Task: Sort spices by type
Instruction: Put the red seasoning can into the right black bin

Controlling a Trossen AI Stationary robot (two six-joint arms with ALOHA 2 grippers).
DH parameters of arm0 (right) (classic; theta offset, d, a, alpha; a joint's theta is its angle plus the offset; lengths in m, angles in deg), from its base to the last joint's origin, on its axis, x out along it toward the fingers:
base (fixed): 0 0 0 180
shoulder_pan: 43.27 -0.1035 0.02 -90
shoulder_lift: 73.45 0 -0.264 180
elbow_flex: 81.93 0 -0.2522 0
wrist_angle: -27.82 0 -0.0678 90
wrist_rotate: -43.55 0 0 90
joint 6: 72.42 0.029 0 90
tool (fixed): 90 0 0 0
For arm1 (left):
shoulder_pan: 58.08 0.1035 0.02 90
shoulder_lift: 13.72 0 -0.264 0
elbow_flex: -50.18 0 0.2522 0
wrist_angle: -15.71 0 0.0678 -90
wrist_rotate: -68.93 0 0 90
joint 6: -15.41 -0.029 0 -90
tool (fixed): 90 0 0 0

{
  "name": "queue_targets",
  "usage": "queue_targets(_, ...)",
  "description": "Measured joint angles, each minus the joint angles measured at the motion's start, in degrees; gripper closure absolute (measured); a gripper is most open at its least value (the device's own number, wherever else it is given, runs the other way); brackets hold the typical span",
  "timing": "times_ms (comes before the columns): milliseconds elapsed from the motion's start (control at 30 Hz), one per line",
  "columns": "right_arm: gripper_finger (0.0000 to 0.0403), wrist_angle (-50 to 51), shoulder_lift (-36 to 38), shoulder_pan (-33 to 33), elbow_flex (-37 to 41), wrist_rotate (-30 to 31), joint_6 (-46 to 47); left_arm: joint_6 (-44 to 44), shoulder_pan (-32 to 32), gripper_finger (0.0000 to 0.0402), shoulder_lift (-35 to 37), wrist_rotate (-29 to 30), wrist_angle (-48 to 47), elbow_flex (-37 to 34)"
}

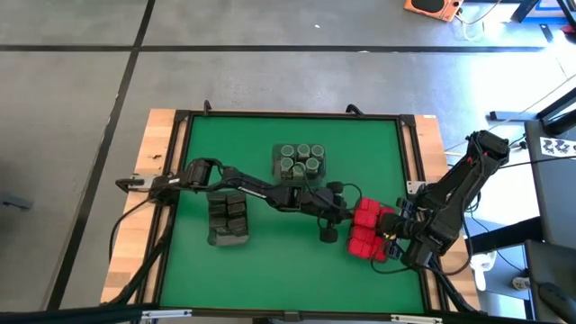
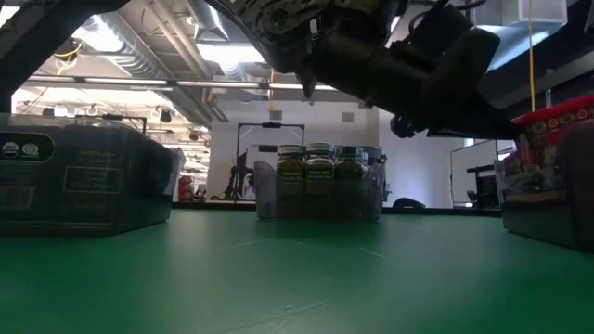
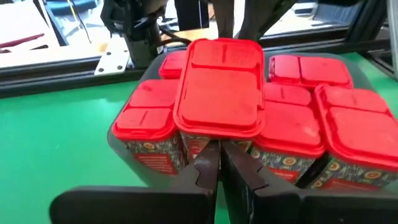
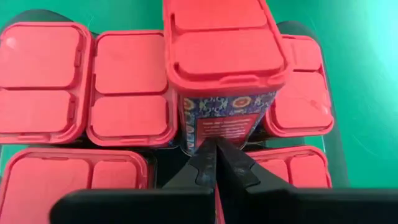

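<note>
Several bright red boxes (image 1: 364, 232) stand packed in a grey tray (image 3: 122, 144) at the table's right. One red box (image 3: 217, 87) sticks up higher than its neighbours; its foot is hidden among them. My left gripper (image 3: 219, 155) is shut at its side toward the table's left, and my right gripper (image 4: 216, 152) is shut at its opposite side. Round grey-green jars (image 1: 300, 162) fill a tray at the far middle. Dark tins (image 1: 228, 218) fill a tray at the left. My left gripper lays its shut fingertips (image 3: 210, 157) against the raised box's lower side wall (image 3: 198, 146), coming nearly level from the table's left. The box stands upright, lid up, above its neighbours. My right gripper sets its shut fingertips (image 4: 205, 155) on the raised box's labelled side (image 4: 217, 127), slanting down from the table's right.
The wooden table edge and black frame (image 1: 418, 153) run close behind the red boxes' tray. Bare green mat (image 1: 270, 270) lies along the near side, between the trays. In the low view the jar tray (image 2: 320, 181) stands mid-table, with the left arm (image 2: 390, 56) overhead.
</note>
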Motion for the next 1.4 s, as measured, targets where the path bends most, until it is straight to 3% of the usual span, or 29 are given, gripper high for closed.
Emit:
queue_targets(200,0.0397,1.5,0.0,0.0,-1.0,-2.3,0.1,0.1,-0.1,0.0389,0.0,-1.2,1.7,0.0)
queue_targets(467,0.0397,10.9,0.0,0.0,-8.2,-4.2,0.1,0.1,-0.1,0.0389,0.1,-4.0,3.3,0.1)
queue_targets(800,0.0397,11.7,0.0,0.0,-12.0,4.7,-1.5,0.2,-0.3,0.0389,0.1,-3.9,0.3,0.0)
queue_targets(1100,0.0397,2.1,0.0,1.2,-4.3,6.0,-2.0,-0.1,-0.4,0.0389,0.2,-2.9,-0.9,0.0)
queue_targets(1400,0.0397,-0.9,0.0,1.1,0.7,6.7,-1.8,-0.1,-0.4,0.0389,0.2,-2.8,-0.9,0.0)
